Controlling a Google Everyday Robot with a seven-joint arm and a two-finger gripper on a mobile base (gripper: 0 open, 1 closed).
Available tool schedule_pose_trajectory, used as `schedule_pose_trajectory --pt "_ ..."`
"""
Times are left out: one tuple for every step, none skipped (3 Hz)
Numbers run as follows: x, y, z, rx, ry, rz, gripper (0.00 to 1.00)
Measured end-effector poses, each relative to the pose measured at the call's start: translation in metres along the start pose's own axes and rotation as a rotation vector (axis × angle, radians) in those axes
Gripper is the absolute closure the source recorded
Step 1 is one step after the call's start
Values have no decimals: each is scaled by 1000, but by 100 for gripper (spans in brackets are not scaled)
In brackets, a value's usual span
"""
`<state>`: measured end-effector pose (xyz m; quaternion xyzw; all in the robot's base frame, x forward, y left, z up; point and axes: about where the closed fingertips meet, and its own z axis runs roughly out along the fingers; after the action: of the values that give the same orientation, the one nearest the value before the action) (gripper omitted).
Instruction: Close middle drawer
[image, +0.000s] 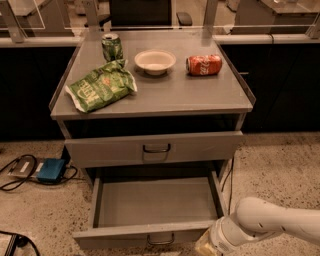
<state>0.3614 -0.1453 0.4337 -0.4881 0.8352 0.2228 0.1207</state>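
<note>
The middle drawer (150, 234) is a grey metal drawer with a low front panel and a small dark loop handle (161, 240). It is pulled far out, and its wide shallow tray (155, 201) holds nothing. My white arm (272, 221) comes in from the lower right. My gripper (206, 246) is at the bottom edge of the view, just beside the right end of the drawer's front panel. Its tips are cut off by the frame edge.
The taller grey drawer (155, 148) above stands slightly out. On the cabinet top (200, 97) are a green chip bag (101, 86), a green can (112, 47), a white bowl (155, 61) and a red can (204, 65) on its side. A blue box (50, 170) with cables lies on the floor at left.
</note>
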Motion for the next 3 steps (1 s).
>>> schedule_pose_trajectory --pt "0 0 1 -1 0 0 82" --pt "0 0 0 -1 0 0 58" --pt "-5 4 1 -10 -1 9 27"
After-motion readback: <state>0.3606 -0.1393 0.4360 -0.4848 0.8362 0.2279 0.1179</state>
